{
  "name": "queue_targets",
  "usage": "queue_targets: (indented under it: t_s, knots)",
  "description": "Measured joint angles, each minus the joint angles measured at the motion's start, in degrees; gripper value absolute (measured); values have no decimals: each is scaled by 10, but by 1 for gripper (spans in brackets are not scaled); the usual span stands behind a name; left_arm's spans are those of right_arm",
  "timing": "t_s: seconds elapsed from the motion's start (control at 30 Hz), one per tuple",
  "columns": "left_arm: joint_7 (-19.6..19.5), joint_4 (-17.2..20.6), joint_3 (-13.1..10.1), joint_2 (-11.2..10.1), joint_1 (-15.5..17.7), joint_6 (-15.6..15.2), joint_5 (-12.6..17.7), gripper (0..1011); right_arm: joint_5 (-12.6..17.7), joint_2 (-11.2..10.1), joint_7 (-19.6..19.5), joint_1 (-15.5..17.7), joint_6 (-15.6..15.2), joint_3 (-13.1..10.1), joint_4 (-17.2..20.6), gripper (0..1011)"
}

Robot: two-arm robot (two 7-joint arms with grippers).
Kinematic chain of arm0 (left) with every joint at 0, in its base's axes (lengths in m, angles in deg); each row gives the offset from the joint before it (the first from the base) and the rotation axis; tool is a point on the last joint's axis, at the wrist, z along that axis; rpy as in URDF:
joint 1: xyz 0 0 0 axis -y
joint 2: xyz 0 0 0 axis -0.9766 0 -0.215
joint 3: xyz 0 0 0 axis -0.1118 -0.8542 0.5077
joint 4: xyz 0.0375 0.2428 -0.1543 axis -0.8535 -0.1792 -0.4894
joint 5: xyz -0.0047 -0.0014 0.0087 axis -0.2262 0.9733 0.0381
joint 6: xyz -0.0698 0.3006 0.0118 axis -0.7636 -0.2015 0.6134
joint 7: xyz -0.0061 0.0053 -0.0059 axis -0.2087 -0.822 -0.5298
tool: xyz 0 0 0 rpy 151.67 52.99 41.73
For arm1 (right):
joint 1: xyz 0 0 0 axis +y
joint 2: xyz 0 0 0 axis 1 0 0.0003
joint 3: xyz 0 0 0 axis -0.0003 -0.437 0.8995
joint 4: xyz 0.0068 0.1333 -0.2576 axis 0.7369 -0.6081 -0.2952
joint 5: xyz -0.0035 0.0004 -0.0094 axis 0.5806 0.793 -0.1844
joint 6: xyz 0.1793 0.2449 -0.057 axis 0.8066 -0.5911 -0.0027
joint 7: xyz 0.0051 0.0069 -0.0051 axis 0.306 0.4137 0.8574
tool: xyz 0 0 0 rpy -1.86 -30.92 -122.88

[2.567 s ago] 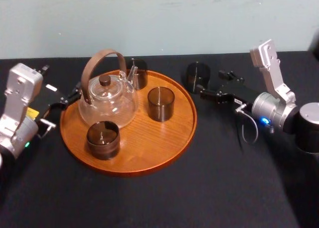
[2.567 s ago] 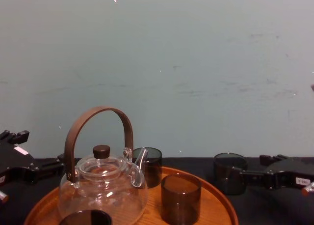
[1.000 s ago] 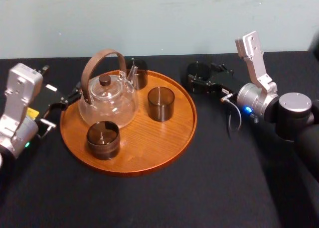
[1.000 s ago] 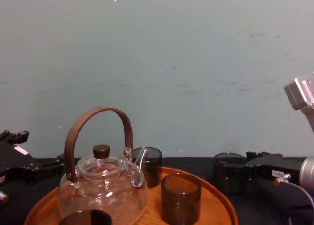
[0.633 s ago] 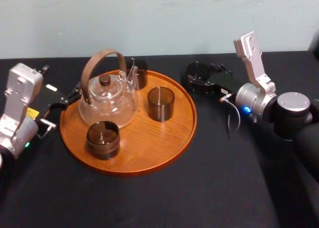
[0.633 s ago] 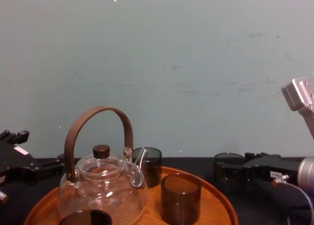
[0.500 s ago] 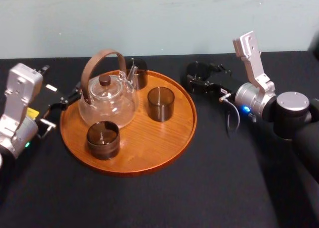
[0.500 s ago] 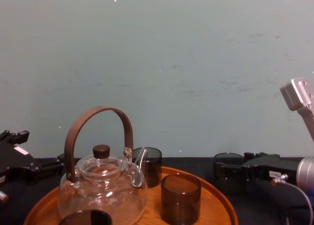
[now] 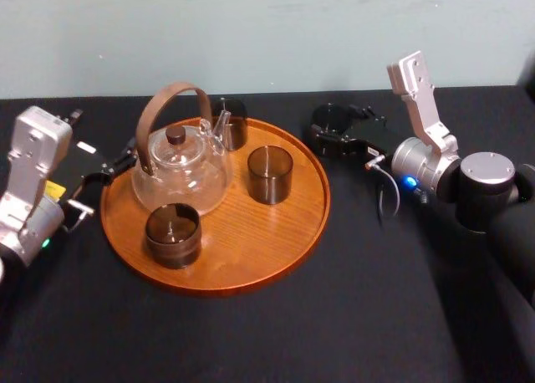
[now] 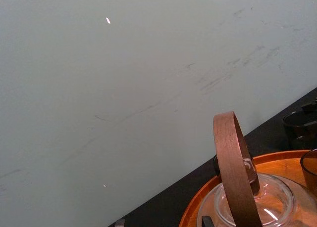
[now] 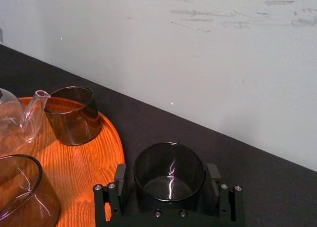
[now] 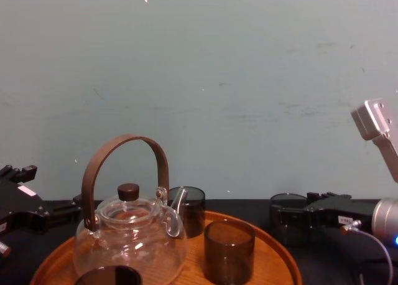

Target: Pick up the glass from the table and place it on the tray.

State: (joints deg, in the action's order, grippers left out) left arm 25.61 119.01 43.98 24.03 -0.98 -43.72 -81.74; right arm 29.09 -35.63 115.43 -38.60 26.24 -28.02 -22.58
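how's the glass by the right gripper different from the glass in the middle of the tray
The table glass stands on the black table, right of the tray; the middle glass stands on the tray. The table glass sits between the open jaws of the right gripper; the middle glass stands free. Both are upright, empty, smoky cylinders.
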Motion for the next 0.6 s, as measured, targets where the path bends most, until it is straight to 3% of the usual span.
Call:
queue_targets:
  t_s: [0.3,0.4,0.6]
  knots:
    - [0,0,0,0,0,0,0,1001,0,0,0,0,0,0,0,997]
    - [0,0,0,0,0,0,0,1001,0,0,0,0,0,0,0,912]
    - [0,0,0,0,0,0,0,1001,1,-1,0,1,-1,0,1,874]
